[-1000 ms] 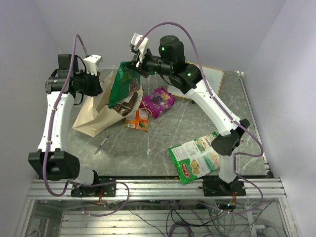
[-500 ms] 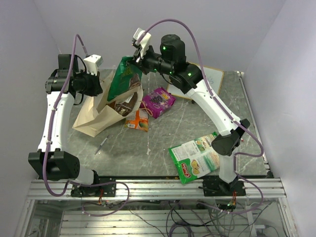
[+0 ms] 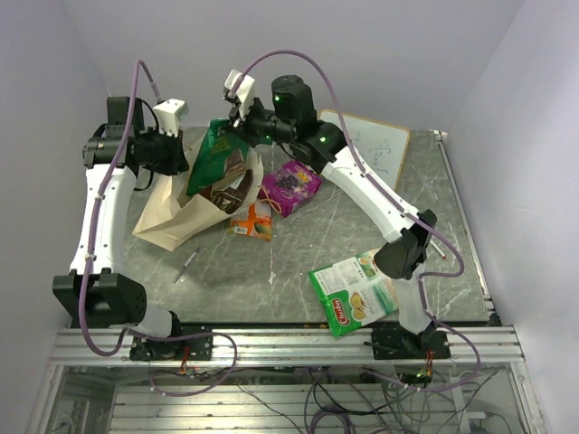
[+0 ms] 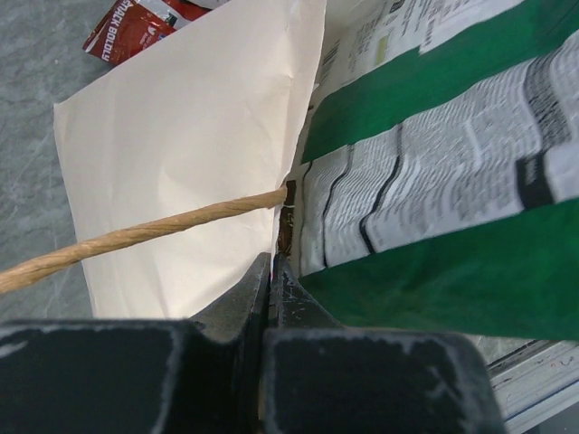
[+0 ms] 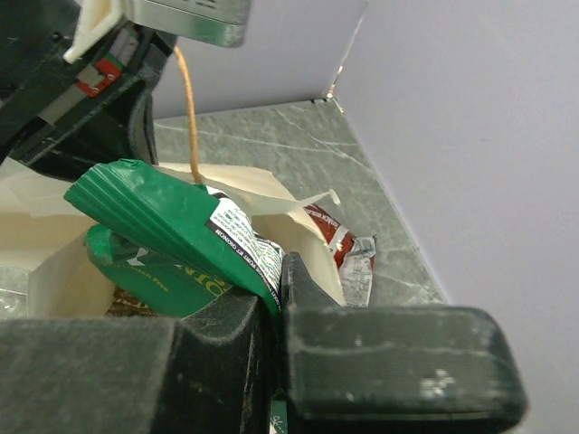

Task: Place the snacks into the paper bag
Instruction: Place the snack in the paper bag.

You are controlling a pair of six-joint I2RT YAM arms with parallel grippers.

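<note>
Left wrist view alone shows the left hand (image 4: 273, 264) pinched on the paper bag (image 4: 181, 136) rim beside its cord handle (image 4: 136, 237). Right wrist view shows the right hand (image 5: 274, 271) clamping the green packet (image 5: 172, 226) at the bag mouth. Since a second ago, that packet has shifted left and slightly lower.

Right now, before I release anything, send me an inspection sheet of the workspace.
Surface: grey marbled table.
Job's things: paper bag with its mouth open, brown packet inside; green packet partly in the mouth; purple packet, orange packet and green-and-white packet lying on the table; red packet beside the bag.
Clutter: whiteboard, pen.
Grippers: left gripper shut on the paper bag's rim; right gripper shut on the green packet.
Cables: purple cables arch over both arms.
Surroundings: plain walls; metal frame and loose cables along the table's front edge.
</note>
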